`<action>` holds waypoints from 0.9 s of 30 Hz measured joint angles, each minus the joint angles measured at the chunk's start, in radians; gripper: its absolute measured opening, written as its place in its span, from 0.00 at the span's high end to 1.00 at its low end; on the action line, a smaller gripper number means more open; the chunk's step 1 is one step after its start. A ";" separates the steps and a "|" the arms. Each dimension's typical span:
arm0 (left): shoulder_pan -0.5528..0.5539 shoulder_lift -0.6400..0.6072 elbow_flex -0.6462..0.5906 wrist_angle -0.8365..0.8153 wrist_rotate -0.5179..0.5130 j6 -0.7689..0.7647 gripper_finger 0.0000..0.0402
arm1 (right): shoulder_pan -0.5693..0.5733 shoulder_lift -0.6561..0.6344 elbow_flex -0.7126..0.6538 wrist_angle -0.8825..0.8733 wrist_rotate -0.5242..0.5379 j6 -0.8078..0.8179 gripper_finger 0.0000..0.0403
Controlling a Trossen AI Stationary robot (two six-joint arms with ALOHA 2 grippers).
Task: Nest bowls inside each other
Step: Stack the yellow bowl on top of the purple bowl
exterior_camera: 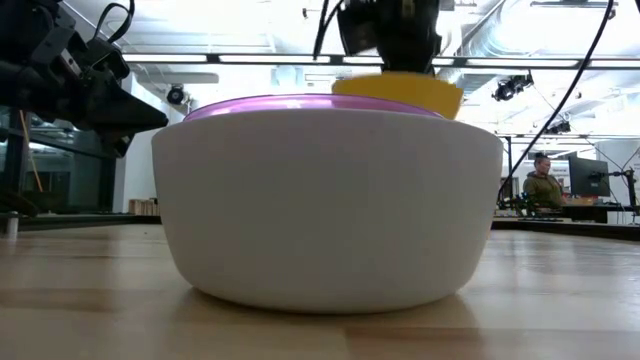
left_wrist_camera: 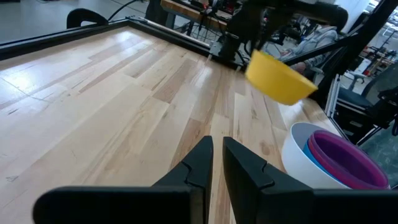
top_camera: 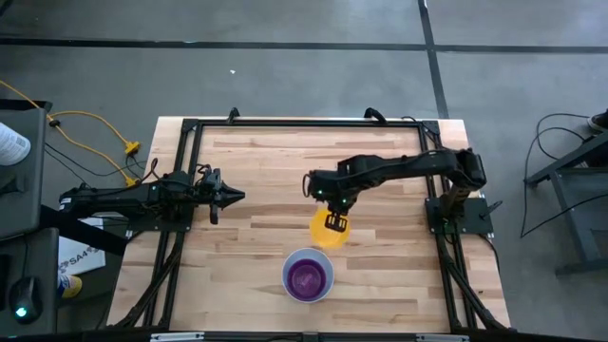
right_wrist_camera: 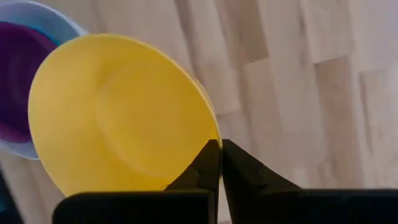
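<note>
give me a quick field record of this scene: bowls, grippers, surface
held bowl: yellow bowl, lifted above the table, rim pinched by right gripper
stack: white bowl holding a blue bowl and the purple bowl inside
left gripper: off to the left, holding nothing, fingers nearly together
surface: wooden table

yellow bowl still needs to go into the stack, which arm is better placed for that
Right. Its hand is shut on the yellow bowl, raised beside the white bowl. The left hand sits empty, farther away.
</note>
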 joint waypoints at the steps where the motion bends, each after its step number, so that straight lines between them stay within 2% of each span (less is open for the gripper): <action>1: 0.000 0.000 0.000 0.000 0.000 0.000 0.91 | 0.010 0.000 0.008 0.001 -0.006 0.012 0.99; 15: 0.000 0.000 0.000 0.000 0.000 0.000 0.91 | 0.111 0.032 0.041 0.045 -0.052 0.142 0.99; 27: 0.000 0.000 0.000 0.000 0.000 0.000 0.91 | 0.149 0.198 0.265 -0.001 -0.093 0.093 0.99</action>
